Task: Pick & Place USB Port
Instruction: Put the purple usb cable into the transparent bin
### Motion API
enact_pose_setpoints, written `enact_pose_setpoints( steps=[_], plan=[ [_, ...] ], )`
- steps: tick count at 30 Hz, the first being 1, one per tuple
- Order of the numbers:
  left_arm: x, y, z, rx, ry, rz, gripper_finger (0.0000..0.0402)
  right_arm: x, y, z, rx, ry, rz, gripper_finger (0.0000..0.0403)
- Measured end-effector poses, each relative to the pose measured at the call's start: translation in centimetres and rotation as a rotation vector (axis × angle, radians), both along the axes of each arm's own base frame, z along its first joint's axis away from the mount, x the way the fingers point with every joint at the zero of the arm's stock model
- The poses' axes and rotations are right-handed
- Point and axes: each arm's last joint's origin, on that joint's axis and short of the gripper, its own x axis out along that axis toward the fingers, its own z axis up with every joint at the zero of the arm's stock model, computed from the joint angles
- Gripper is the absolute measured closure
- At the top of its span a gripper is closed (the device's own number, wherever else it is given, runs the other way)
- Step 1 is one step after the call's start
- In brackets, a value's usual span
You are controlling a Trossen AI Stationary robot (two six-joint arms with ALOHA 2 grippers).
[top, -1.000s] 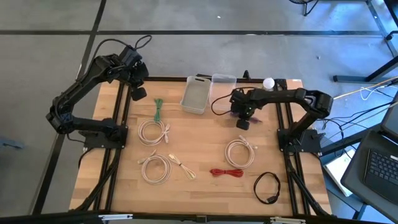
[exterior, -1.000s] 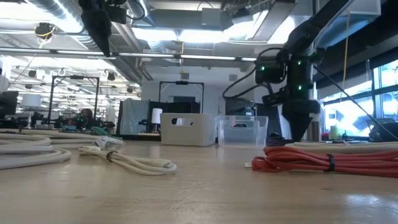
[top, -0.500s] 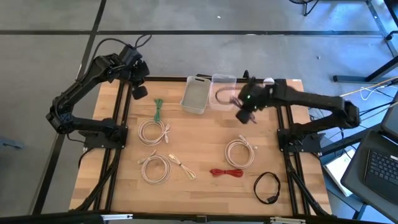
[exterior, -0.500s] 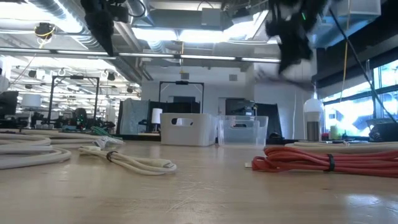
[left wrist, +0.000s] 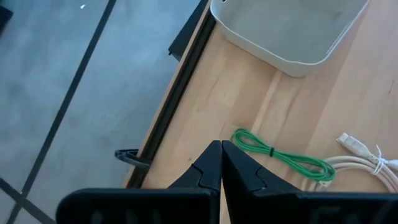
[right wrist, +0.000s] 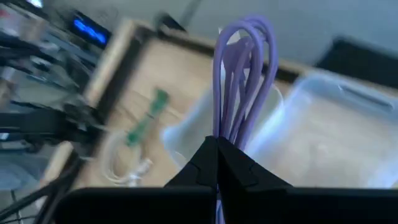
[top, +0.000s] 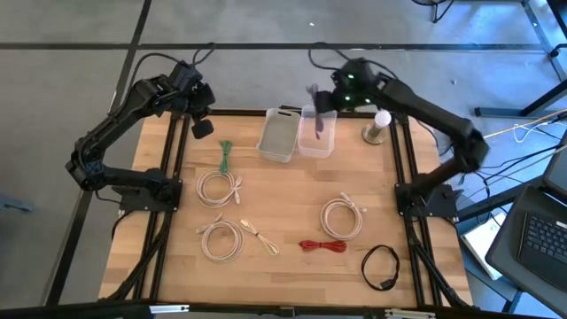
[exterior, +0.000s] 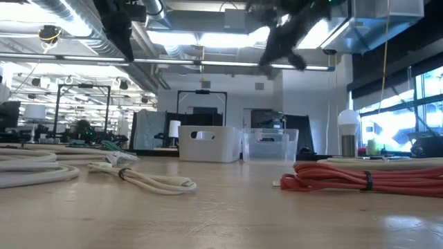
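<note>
While the wooden table (top: 292, 190) carries coiled white cables (top: 219, 187), a red cable (top: 322, 245) and a black one (top: 380, 267), two bins sit at twelve o'clock: white bin (top: 278, 136), clear bin (top: 316, 133). Above the clear bin, the right gripper (top: 321, 100) is clamped on a looped purple cable (right wrist: 241, 78). At ten o'clock the left gripper (top: 203, 128) hovers, fingers together.

Purple cable (right wrist: 239, 74) in dark fingers (right wrist: 205, 163); green cable (left wrist: 283, 155), red cable (top: 322, 245), black cable (top: 379, 266), white cable coils (top: 219, 187) (three), white bin (top: 279, 138), pale wood table (top: 292, 204).
</note>
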Motion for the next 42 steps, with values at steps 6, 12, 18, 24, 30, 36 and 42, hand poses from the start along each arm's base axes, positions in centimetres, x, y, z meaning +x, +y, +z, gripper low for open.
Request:
enact_pose_setpoints(
  steps=[6,12,18,24,30,36,42],
  plan=[
    [0.0,0.0,0.0,0.003,0.005,-0.010,0.0400,1.5,-2.1,-5.3,0.102,0.202,-0.021,0.0403],
    [0.0,0.0,0.0,0.008,0.012,-0.026,0.0400,2.9,-3.2,-8.9,0.103,0.309,-0.014,0.0403],
    [0.0,0.0,0.0,0.008,0.012,-0.027,0.0399,3.9,-4.1,-11.0,0.067,0.353,-0.013,0.0403],
    [0.0,0.0,0.0,0.011,0.015,-0.033,0.0400,4.1,-4.7,-12.8,0.076,0.405,-0.006,0.0403],
    [0.0,0.0,0.0,0.011,0.016,-0.033,0.0400,4.4,-5.1,-14.3,0.052,0.469,0.004,0.0403],
    [0.0,0.0,0.0,0.011,0.015,-0.033,0.0399,4.5,-5.3,-15.3,0.056,0.493,0.014,0.0403],
    [0.0,0.0,0.0,0.010,0.015,-0.032,0.0400,4.4,-5.3,-16.7,0.084,0.524,0.027,0.0403]
  ],
)
